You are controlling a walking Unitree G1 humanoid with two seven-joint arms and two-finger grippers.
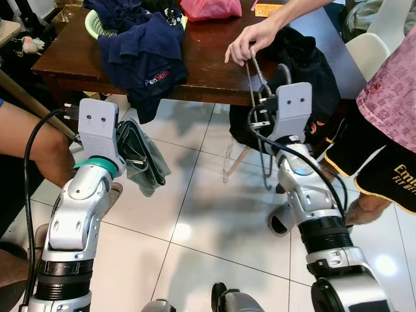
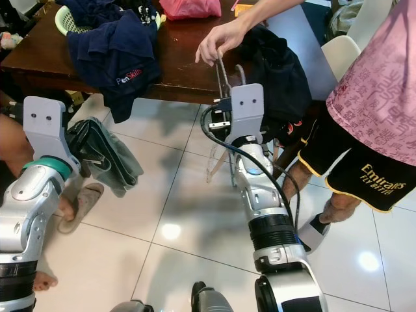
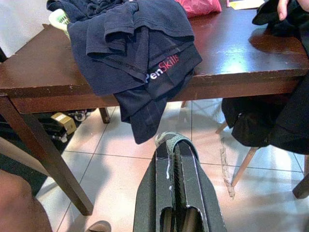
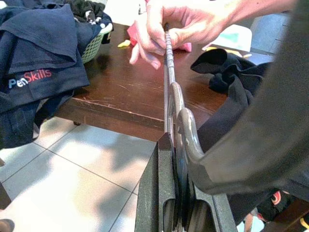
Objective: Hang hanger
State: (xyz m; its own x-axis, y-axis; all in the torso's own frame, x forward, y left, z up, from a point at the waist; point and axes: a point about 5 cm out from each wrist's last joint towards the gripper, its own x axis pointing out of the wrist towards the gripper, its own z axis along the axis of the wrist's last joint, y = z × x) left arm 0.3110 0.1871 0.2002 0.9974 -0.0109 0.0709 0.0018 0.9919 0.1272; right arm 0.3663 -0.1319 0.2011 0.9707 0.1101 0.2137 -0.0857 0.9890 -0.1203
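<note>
one hanger [image 4: 169,96], two grippers, one hand [image 4: 181,21]

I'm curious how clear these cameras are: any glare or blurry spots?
Left eye view: ceiling lights glare as bright spots on the tiled floor. Left wrist view: shine on the wooden table; the left gripper close up looks soft. Right wrist view: the person's hand and the far part of the hanger are sharp; the near part is blurred.

Bright, uneven indoor light is filling all views. Glare spots are shining on the glossy floor tiles [image 1: 182,232] and along the counter [image 3: 251,46] top toward its right edge. Soft shadows are pooling beneath the counter's front edge. Focus is holding sharp; the right pincer [image 4: 176,212] is blurring slightly, close to the lens.
</note>
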